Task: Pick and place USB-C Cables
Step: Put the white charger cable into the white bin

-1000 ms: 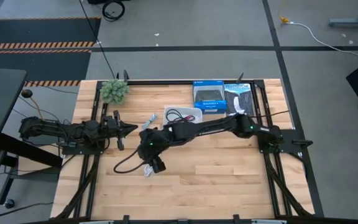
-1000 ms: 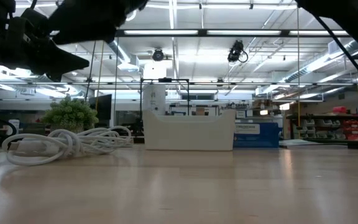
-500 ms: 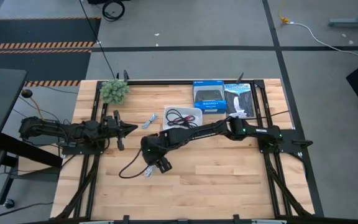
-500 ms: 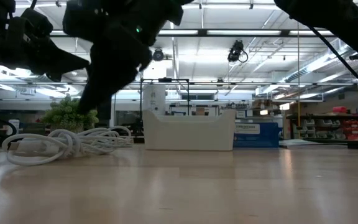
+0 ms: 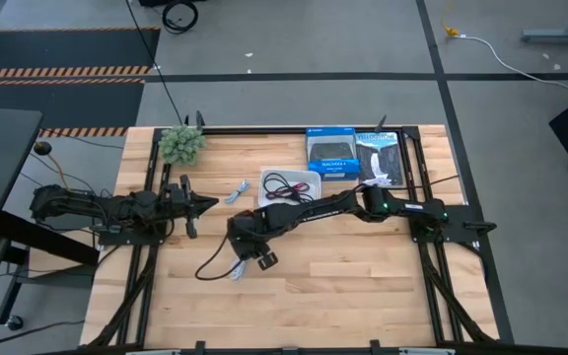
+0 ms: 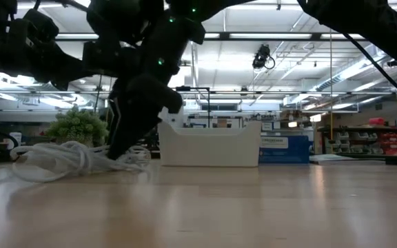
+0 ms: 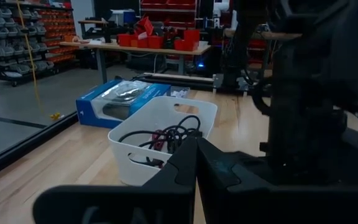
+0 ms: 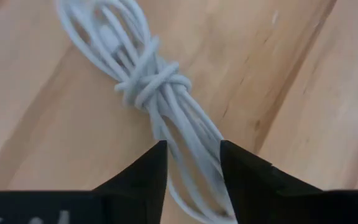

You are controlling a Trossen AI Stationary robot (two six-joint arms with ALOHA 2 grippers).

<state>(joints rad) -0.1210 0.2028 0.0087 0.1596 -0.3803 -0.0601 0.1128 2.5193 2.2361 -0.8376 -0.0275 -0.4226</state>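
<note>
A white coiled USB-C cable [image 8: 148, 84] lies on the wooden table left of centre [image 5: 235, 273], its loops flat on the wood [image 6: 60, 160]. My right gripper [image 8: 193, 168] has come down on it [image 5: 243, 264], pointing steeply down [image 6: 123, 148]. A small grey cable [image 5: 237, 192] lies near the white tray [image 5: 264, 187], which holds dark red and black cables [image 7: 166, 134]. My left gripper [image 5: 208, 204] waits shut and level at the left, touching nothing [image 7: 196, 162]. My right gripper has the white cable's bundled strands [image 8: 188, 137] between its two fingers [image 8: 151, 171], just past the wrapped knot. The fingers come from above, slanting down, one on each side of the bundle and across it. The cable lies on the table.
A small green plant [image 5: 181, 144] stands at the far left corner. A blue box [image 5: 330, 153] and a black package [image 5: 378, 158] lie at the far edge beside the tray. Bare wood stretches along the near half of the table [image 5: 363, 286].
My right gripper has sunk to the table onto the white cable and has tipped to point more steeply down. In the low view the cable's loops have shifted a little where the fingers landed.
</note>
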